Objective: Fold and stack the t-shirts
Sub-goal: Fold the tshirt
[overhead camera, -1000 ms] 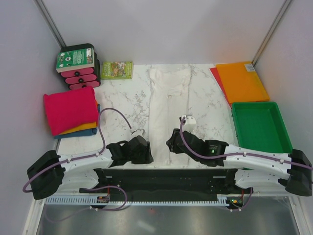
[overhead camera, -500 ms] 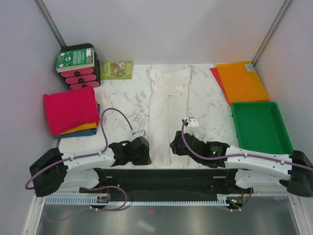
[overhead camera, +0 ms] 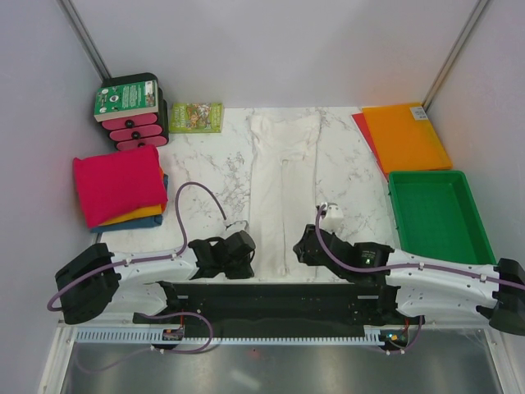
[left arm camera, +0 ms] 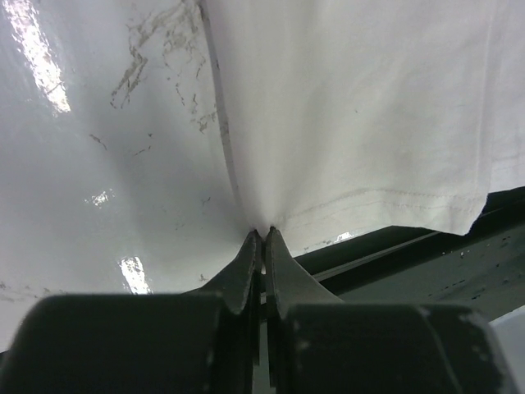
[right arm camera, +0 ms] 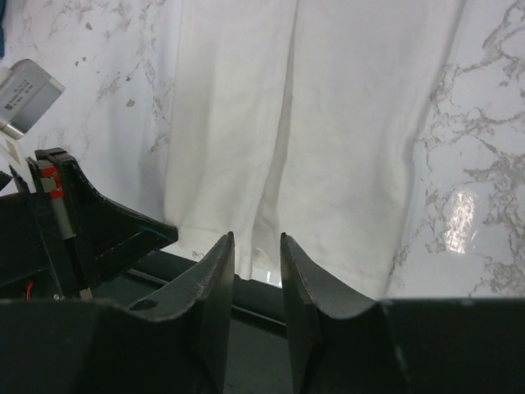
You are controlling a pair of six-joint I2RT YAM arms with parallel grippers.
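**Spotter:** Where's your left hand?
**Me:** My left hand is pinched tight on the near hem of the white t-shirt, at its left corner. The cloth bunches into the pinch.
**Spotter:** And the right?
**Me:** My right hand is above the other side of that hem with its fingers parted by a narrow gap. The hem's edge shows past the tips, but I can't tell how near it is or if cloth touches them.
**Spotter:** How's the shirt lying?
**Me:** It's a long narrow strip down the middle of the marble surface, running from far edge to near edge and ending between my two hands.
**Spotter:** The pile?
**Me:** Well off to the left: magenta-pink shirt on top, orange shirt under it, blue shirt at the bottom.
**Spotter:** The room?
**Me:** There's a green tray on the right with an orange sheet behind it. A green booklet and a black-and-pink box are at the far left, with pale walls all round.
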